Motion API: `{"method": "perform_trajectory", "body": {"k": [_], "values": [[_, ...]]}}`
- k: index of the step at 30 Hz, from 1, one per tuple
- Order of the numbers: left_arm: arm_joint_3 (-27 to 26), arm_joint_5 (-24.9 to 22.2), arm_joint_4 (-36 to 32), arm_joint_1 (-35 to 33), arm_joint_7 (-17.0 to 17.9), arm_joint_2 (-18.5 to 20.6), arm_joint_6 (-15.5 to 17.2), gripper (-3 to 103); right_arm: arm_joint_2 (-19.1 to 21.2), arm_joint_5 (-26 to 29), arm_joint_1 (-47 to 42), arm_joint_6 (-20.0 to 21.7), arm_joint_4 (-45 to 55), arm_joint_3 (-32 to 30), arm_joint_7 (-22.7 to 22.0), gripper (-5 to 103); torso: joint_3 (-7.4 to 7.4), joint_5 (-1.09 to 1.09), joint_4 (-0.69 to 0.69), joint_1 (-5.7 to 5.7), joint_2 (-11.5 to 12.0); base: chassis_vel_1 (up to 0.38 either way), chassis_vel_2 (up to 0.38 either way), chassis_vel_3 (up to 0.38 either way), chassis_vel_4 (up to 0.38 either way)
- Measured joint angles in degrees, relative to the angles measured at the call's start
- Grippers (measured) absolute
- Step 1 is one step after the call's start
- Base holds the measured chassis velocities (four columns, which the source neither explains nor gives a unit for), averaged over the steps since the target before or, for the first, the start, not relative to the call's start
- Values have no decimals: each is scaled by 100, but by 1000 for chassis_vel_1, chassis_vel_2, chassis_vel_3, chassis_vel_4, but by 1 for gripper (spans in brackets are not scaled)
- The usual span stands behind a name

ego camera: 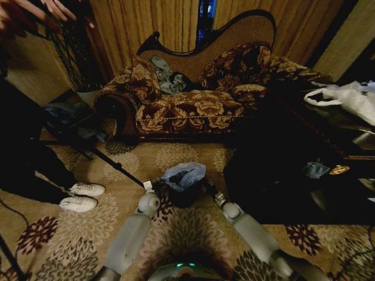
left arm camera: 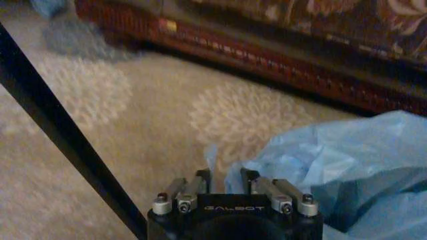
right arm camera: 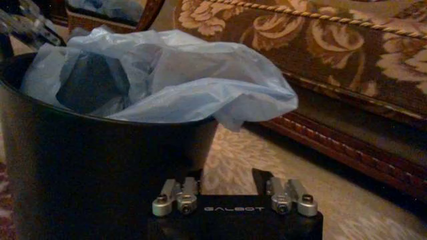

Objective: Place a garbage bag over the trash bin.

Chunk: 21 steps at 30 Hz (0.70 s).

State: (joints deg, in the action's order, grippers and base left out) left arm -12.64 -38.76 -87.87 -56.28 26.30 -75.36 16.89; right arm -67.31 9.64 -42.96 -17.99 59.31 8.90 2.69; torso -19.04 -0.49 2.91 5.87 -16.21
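garbage bag (ego camera: 183, 175) bunched in trash bin (right arm camera: 100, 170) — grippers flanking

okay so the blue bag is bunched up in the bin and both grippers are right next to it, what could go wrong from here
1. The garbage bag is bunched in the trash bin, not pulled over the rim; a tug could drag it out.
2. The bin stands free on the carpet between the left gripper and right gripper; a nudge might tip it.
3. A black pole runs close beside the left gripper and could be hit.
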Motion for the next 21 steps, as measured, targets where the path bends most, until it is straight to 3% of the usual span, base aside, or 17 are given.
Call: {"method": "perform_trajectory", "body": {"k": [1, 5, 7, 11, 13, 15, 17, 19, 21], "values": [[-8, 106, -133, -68, 38, 4, -28, 37, 31, 19, -53, 10, 68, -47, -8, 55, 0, 0, 0, 0, 0, 0, 0, 0, 0], [9, 245, -683, -279, 283, 9, -4, 53, 112, 77, -268, 37, 356, -257, -57, 66, 0, 1, 0, 0, 0, 0, 0, 0, 0], [30, 216, -930, -351, 381, 4, 83, 59, 140, 112, -360, 81, 515, -354, -76, 71, 0, 0, 0, 0, 0, 0, 0, 0, 0], [145, -24, -1768, -550, 637, 52, 469, 76, 280, 508, -880, 351, 1311, -769, -222, 93, 0, 1, 0, 0, 0, 0, 0, 0, 0], [173, -95, -1898, -570, 655, 67, 548, 81, 314, 582, -998, 391, 1469, -872, -262, 93, 0, 0, 1, 0, 0, 0, 0, 0, 0], [261, -642, -2131, -511, 774, 88, 794, 92, 342, 613, -1257, 403, 1778, -1188, -289, 99, 0, 0, 0, 0, 0, 0, 0, 0, 0], [288, -852, -2166, -457, 828, 86, 873, 96, 341, 614, -1299, 402, 1819, -1250, -299, 100, 0, 0, 0, 0, 0, 0, 0, 0, 0], [392, -1727, -2199, -203, 1107, -14, 1108, 100, 292, 591, -1410, 350, 1861, -1444, -340, 100, 0, 0, 1, 0, 0, 0, 0, 0, 0], [421, -1993, -2184, -113, 1222, -57, 1151, 100, 271, 555, -1424, 319, 1839, -1492, -341, 100, 0, 1, 1, 1, 0, 0, 0, 0, 0]]}}
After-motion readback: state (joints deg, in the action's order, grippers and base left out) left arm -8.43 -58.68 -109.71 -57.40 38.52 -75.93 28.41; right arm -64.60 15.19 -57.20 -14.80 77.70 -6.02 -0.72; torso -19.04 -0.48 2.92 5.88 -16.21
